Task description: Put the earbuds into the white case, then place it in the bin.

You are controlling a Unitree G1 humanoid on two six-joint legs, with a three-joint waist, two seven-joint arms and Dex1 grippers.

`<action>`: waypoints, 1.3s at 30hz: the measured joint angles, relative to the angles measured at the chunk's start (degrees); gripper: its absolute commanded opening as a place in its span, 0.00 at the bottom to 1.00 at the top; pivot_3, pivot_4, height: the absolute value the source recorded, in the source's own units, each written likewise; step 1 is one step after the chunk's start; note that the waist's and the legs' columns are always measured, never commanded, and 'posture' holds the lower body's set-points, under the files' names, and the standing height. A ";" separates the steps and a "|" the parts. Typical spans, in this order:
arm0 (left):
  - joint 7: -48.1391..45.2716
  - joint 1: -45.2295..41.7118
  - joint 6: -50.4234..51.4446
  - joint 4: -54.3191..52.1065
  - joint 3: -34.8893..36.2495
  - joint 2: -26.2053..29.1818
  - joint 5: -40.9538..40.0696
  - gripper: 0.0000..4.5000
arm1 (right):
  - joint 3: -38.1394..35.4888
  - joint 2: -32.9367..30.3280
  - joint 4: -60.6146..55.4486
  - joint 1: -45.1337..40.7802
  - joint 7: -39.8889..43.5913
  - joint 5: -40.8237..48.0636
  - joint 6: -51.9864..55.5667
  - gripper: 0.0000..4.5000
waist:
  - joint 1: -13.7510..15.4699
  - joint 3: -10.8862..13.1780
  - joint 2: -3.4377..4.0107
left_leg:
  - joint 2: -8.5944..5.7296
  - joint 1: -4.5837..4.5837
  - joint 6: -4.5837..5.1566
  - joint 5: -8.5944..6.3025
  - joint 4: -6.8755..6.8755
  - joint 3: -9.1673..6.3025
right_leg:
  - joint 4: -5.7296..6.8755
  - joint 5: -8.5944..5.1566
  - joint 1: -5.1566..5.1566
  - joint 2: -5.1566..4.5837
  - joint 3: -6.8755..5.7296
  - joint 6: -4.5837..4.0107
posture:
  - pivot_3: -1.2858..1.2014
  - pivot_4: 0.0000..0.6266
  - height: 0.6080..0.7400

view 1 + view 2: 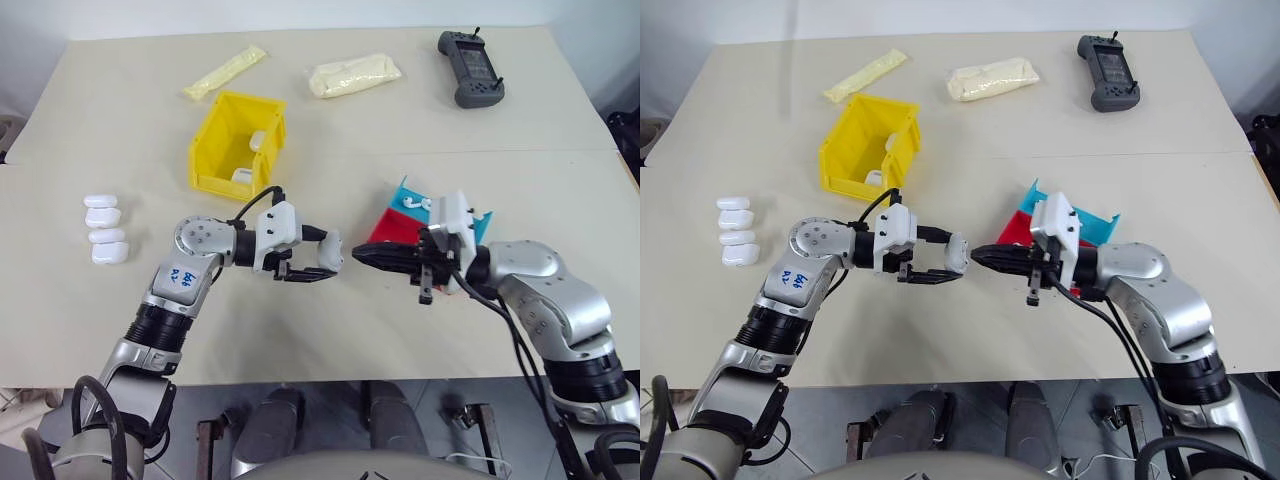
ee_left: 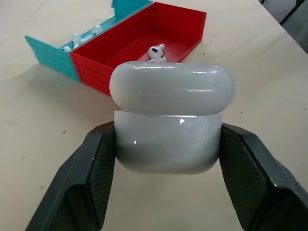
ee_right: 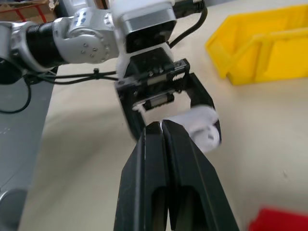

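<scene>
Above the beige tabletop (image 1: 330, 320), near its front edge: two grippers meeting tip to tip. Left gripper (image 1: 318, 258) clamped on one small glossy white rounded case (image 2: 168, 139), a finger (image 2: 91, 178) on each side, lid (image 2: 172, 87) ajar over the body. Right gripper (image 1: 372, 256) pinched fully closed, fingers (image 3: 168, 183) pressed flat together with nothing seen between them, tips just at the held case. Behind it, one flat red-and-teal tray (image 2: 178, 29): tiny white stemmed earbuds (image 2: 156, 52) in the red half, two more (image 2: 84, 37) on the teal half. At the far left, two more white cases (image 1: 104, 228) in a column. Farther back, one yellow plastic bin (image 1: 215, 135), apparently two white cases (image 1: 250, 158) already inside. Along the far edge: two pale yellow plastic pouches (image 1: 355, 74), one long, one plump, and one dark grey handheld controller (image 1: 470, 68).
</scene>
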 measured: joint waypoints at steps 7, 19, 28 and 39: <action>0.39 0.26 0.80 -1.12 -0.46 -0.63 -0.03 0.62 | 2.82 3.60 0.92 -6.44 -2.78 -1.37 4.49 0.01 | 0.05 0.00 0.00 | -0.02 -0.02 0.00 0.00 0.00 -0.04 | 0.00 0.02 -0.01 -0.02 -0.03 -0.03 | 0.52 0.24 1.00; 0.42 2.35 0.55 -3.26 1.55 -0.96 -2.09 0.62 | 0.55 -2.55 2.15 -2.45 -2.41 -2.67 9.00 0.01 | 0.13 0.00 0.00 | -0.01 -0.04 0.00 0.00 0.00 -0.04 | 0.00 0.02 -0.01 -0.02 -0.06 -0.03 | 0.52 0.24 1.00; 0.71 8.35 0.71 -8.05 7.01 -1.30 -9.26 0.62 | -12.60 -4.18 -1.73 7.27 -0.71 4.52 7.94 0.20 | 0.13 0.00 0.00 | 0.02 -0.02 0.00 0.00 -0.07 -0.06 | -0.04 0.02 -0.01 -0.01 -0.05 -0.03 | 0.52 0.24 1.00; 18.42 20.28 11.31 -18.00 23.97 -1.27 -19.03 0.62 | -24.40 -2.58 -8.25 16.32 -5.55 7.46 0.93 0.99 | 0.25 0.00 0.00 | 0.01 0.04 0.00 0.00 -0.01 -0.01 | 0.00 0.02 0.02 -0.01 0.00 -0.03 | 0.52 0.24 1.00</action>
